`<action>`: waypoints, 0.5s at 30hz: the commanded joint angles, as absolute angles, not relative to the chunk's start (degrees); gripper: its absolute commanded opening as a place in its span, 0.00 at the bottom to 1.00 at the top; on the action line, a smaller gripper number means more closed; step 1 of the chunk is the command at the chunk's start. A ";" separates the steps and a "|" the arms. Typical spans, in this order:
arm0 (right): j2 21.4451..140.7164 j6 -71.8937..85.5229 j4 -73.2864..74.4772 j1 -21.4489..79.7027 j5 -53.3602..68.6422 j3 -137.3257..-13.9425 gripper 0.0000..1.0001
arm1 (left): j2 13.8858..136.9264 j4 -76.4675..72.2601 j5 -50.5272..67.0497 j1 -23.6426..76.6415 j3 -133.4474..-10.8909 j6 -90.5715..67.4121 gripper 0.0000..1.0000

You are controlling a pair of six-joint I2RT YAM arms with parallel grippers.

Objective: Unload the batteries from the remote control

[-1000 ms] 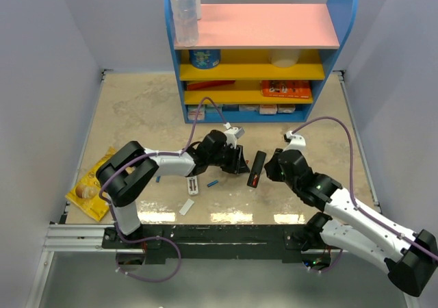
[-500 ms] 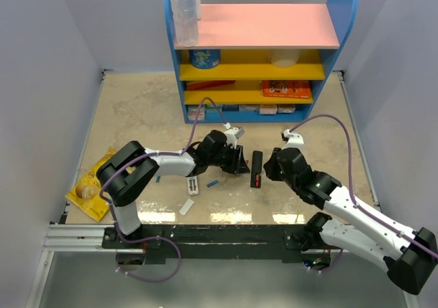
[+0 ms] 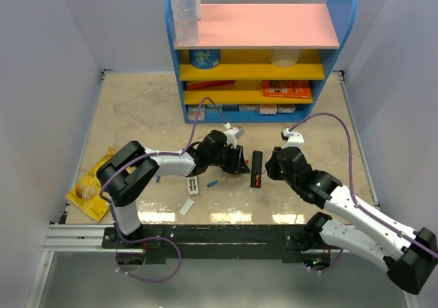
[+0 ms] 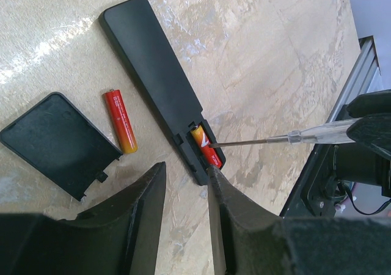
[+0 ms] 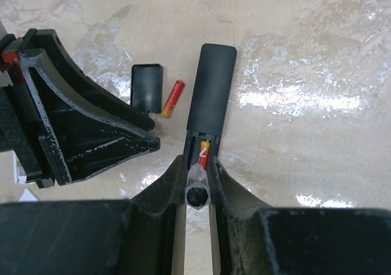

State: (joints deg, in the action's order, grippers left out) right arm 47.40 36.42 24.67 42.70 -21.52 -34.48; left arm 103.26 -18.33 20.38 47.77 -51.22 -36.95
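Observation:
The black remote control point(image 3: 257, 168) lies on the table between the two grippers, its back up and its battery bay uncovered. One red battery point(image 4: 204, 145) sits in the bay point(image 5: 204, 153). A second red battery point(image 4: 120, 120) lies loose beside the remote, next to the black bay cover point(image 4: 58, 142). A blue battery point(image 3: 213, 183) lies further left. My right gripper point(image 5: 197, 162) is shut on a clear-handled screwdriver point(image 4: 324, 131), and its thin tip touches the battery in the bay. My left gripper point(image 4: 185, 171) is open and holds nothing; both fingers are clear of the remote.
A blue shelf unit point(image 3: 260, 55) with a clear bottle point(image 3: 184, 10) on top stands at the back. A yellow snack bag point(image 3: 89, 188) lies at the left edge. Two small white pieces point(image 3: 194, 185) point(image 3: 187, 207) lie near the left arm.
The remote has turned from slanted to nearly straight, and my right gripper with the screwdriver has shifted slightly with it. The left arm has stayed still.

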 commanded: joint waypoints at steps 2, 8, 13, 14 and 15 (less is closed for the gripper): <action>48.69 34.81 24.70 42.80 -22.76 -35.95 0.00 | 102.83 -20.48 20.92 48.08 -52.38 -37.18 0.38; 50.10 34.54 24.78 42.98 -23.03 -36.39 0.00 | 102.48 -20.57 20.92 48.16 -52.12 -37.18 0.38; 48.96 33.93 24.79 42.89 -23.20 -36.65 0.00 | 102.31 -20.74 21.01 48.08 -51.95 -37.18 0.38; 48.69 33.75 25.05 42.98 -23.38 -36.82 0.00 | 102.30 -20.74 20.92 48.16 -51.86 -37.18 0.38; 48.43 33.75 25.31 42.89 -23.38 -37.44 0.00 | 102.39 -20.92 21.00 48.08 -51.94 -37.18 0.38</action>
State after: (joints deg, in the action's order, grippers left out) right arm 49.76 35.31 25.04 42.74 -21.56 -34.76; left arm 103.26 -18.35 20.38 47.77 -51.22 -36.97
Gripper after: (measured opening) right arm 0.185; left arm 0.380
